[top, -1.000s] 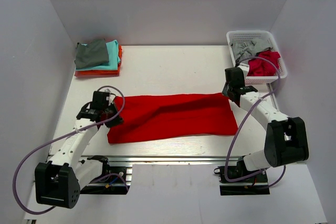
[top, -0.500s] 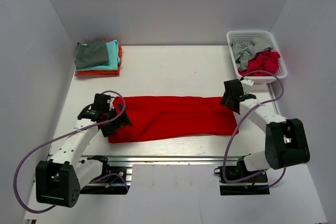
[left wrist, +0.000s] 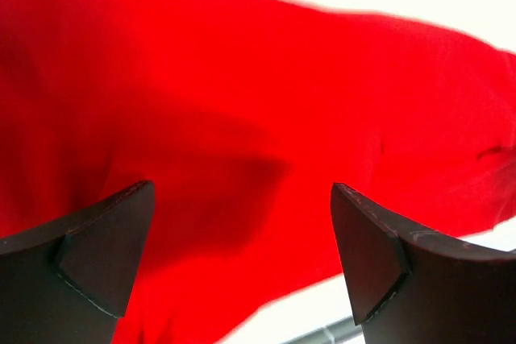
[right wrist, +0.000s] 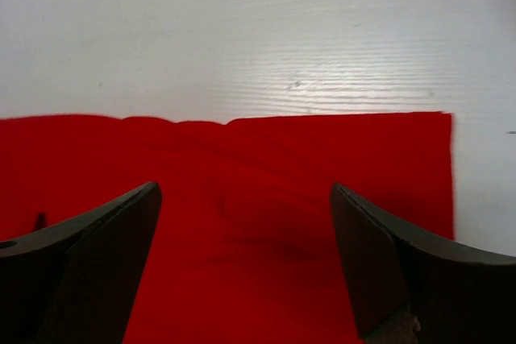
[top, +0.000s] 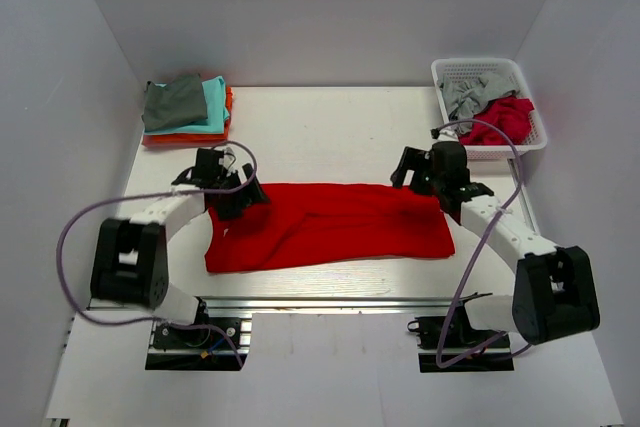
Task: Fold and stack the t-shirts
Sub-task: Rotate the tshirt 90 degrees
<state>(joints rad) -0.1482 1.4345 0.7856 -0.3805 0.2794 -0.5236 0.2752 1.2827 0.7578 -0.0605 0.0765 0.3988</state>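
A bright red t-shirt (top: 330,225) lies flat on the white table as a long folded strip. My left gripper (top: 240,195) hovers over its far left end, open and holding nothing. In the left wrist view the dark fingertips (left wrist: 113,239) stand wide apart of the left gripper (left wrist: 242,199), with red cloth (left wrist: 266,102) beneath. My right gripper (top: 412,173) hangs over the far right end, also open. The right wrist view shows the right gripper (right wrist: 246,199) above the shirt's far edge (right wrist: 322,142). A stack of folded t-shirts (top: 187,109), grey on top, sits at the back left.
A white basket (top: 478,63) at the back right holds a grey shirt (top: 464,93) and a crimson one (top: 505,119). White walls enclose the table on three sides. A metal rail (top: 300,299) runs along the near edge.
Both grippers went from shut to open and let go of the red shirt. Both arms swung inward toward the shirt's middle; the shirt now lies flat.
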